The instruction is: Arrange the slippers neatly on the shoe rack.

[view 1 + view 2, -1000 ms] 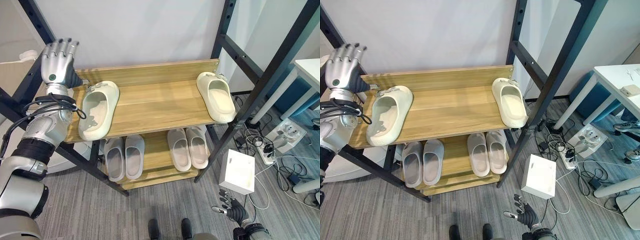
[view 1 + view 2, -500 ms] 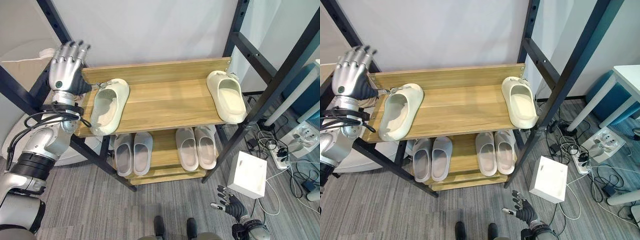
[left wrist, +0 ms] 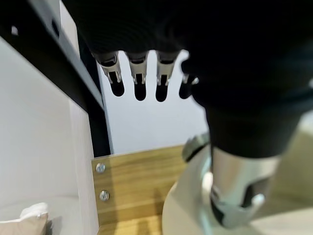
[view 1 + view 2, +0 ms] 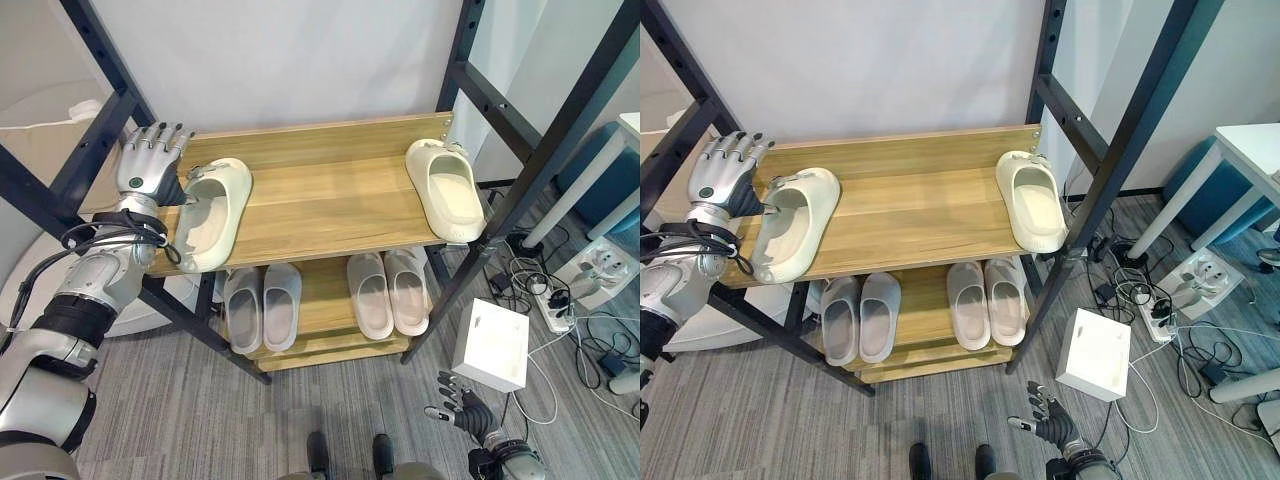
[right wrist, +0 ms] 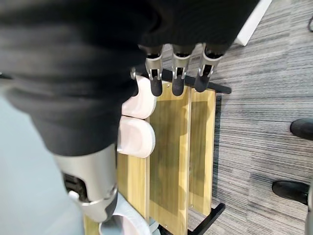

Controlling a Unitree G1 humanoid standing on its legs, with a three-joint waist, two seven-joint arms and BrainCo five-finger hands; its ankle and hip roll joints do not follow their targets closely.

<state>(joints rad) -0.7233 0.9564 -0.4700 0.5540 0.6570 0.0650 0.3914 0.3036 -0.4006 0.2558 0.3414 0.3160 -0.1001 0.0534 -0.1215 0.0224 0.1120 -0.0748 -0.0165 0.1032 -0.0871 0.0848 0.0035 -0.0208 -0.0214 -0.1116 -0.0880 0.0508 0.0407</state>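
Two cream slippers lie far apart on the top wooden shelf (image 4: 320, 200) of the shoe rack. The left slipper (image 4: 210, 215) sits at the shelf's left end, angled slightly. The right slipper (image 4: 447, 188) sits at the right end, pointing along the shelf's depth. My left hand (image 4: 150, 165) is raised at the left slipper's far end, open with straight fingers. In the left wrist view its thumb (image 3: 234, 196) rests against that slipper's rim (image 3: 188, 215). My right hand (image 4: 462, 411) hangs low over the floor at the lower right, fingers spread, holding nothing.
Two pairs of pale slippers (image 4: 262, 305) (image 4: 388, 292) stand on the lower shelf. Black frame posts (image 4: 545, 150) flank the rack. A white box (image 4: 490, 345) stands on the floor at the right, with a power strip (image 4: 553, 300) and cables beyond it.
The camera has shifted. My left hand has come down from above the shelf's back corner to the left slipper's far end. The right hand stays low.
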